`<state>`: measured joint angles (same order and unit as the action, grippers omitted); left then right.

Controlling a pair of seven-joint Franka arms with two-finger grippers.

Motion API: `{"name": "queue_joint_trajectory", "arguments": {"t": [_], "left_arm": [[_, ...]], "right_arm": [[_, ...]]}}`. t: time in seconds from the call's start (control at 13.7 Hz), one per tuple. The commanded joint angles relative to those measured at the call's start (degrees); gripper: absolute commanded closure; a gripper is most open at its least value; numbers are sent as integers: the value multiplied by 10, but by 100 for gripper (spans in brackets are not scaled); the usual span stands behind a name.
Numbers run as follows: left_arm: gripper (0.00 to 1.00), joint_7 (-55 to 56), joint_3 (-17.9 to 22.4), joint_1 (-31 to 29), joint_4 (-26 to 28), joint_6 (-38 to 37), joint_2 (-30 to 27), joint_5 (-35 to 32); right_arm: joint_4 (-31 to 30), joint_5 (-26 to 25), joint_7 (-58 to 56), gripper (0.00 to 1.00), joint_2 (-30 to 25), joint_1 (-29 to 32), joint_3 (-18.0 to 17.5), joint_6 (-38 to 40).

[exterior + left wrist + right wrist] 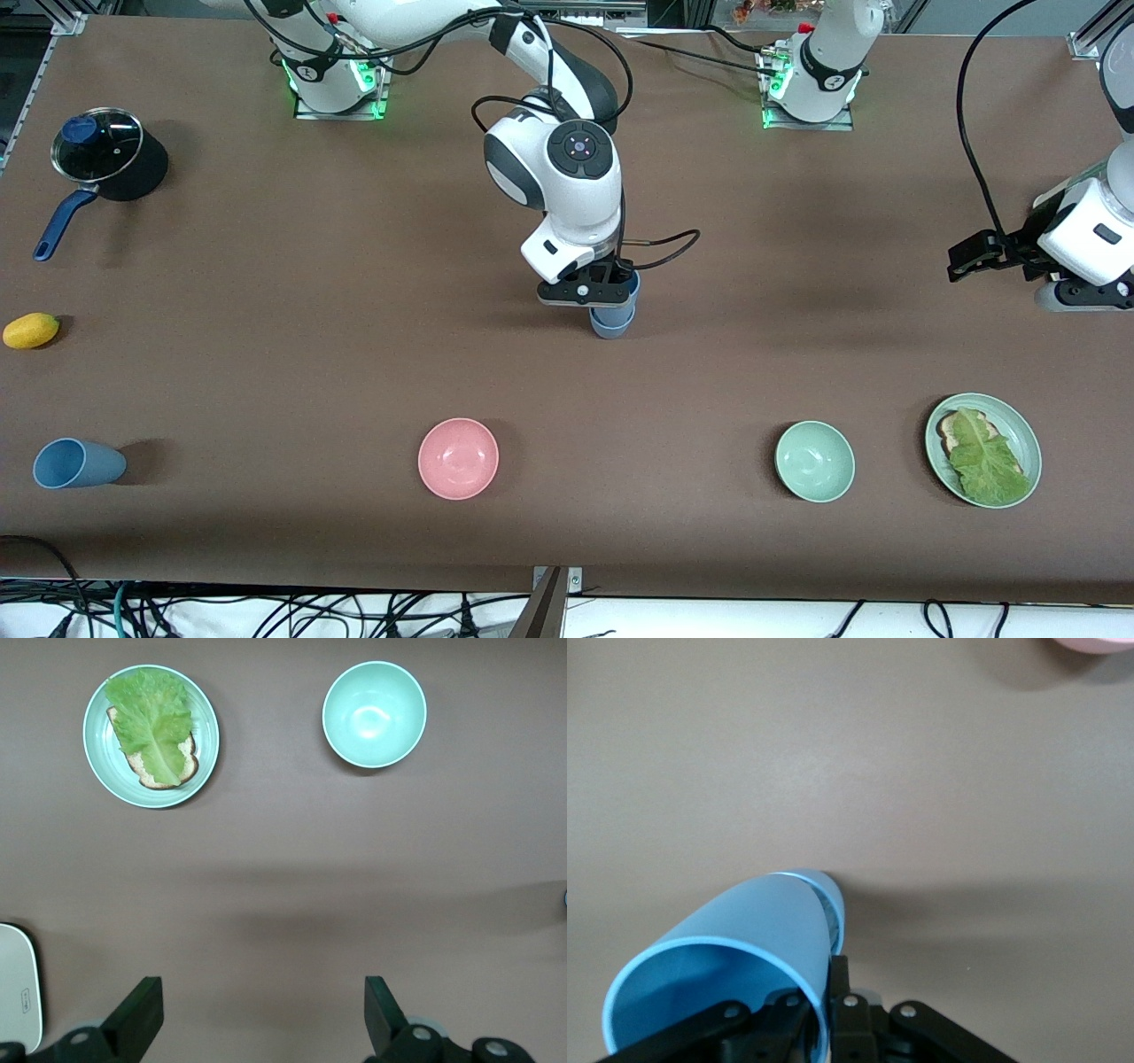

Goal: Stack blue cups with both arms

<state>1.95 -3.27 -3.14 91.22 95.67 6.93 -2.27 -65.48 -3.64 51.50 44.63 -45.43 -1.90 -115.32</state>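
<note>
**Right Pincer Clamped on a Blue Cup at Mid-Bench; Left Pincer Spread and Idle**

The right arm reaches from its base to the middle of the bench [266,354]. Its right pincer [592,292] points downward with the fingers pressed onto the wall of a blue cup [613,316]. In the right wrist view the rim of this held cup [718,974] sits directly at the pincer, one finger [837,979] lying against the outside of the wall. The cup body hangs below the pincer, over the middle of the bench. A second rim edge shows at the lower end of the cup in the right wrist view; whether that is another cup nested there cannot be told.

A second blue cup [75,463] lies on its side toward the right arm's end of the bench, nearer to the front camera than the held cup and well apart from both pincers.

The left arm waits toward its own end of the bench. The left pincer [974,255] is spread wide and holds nothing; the left wrist view shows both fingers [142,1014] set well apart over bare bench.

Other items: a pink bowl [458,458], a mint-green bowl [814,461], a green plate [1019,425] carrying bread and lettuce [983,456], a lidded saucepan [111,155], and a lemon [31,330].
</note>
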Motion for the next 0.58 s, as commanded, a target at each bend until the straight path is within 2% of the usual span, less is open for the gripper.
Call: {"name": "queue_joint_trajectory", "arguments": {"t": [0.0,0.07,0.22,0.29,0.44,0.51], "left_arm": [[0,-4,-3,-2,-2,-5,-4,-5],[0,-3,-3,-2,-2,-5,-5,-5],[0,-4,-3,-3,-1,-5,-4,-5],[0,-5,-3,-3,-1,-5,-4,-5],[0,-5,-2,-4,-1,-5,-4,-5],[0,-9,-1,-4,-1,-5,-4,-5]], "right_arm": [[-1,-14,-7,100,1,-4,1,-3],[-1,-14,-7,100,1,-4,1,-3],[-1,-12,-7,90,2,-4,1,-3],[0,-11,-8,78,1,-3,1,-3],[3,-9,-10,46,1,-1,1,-4],[4,-8,-11,38,1,1,1,-7]]}}
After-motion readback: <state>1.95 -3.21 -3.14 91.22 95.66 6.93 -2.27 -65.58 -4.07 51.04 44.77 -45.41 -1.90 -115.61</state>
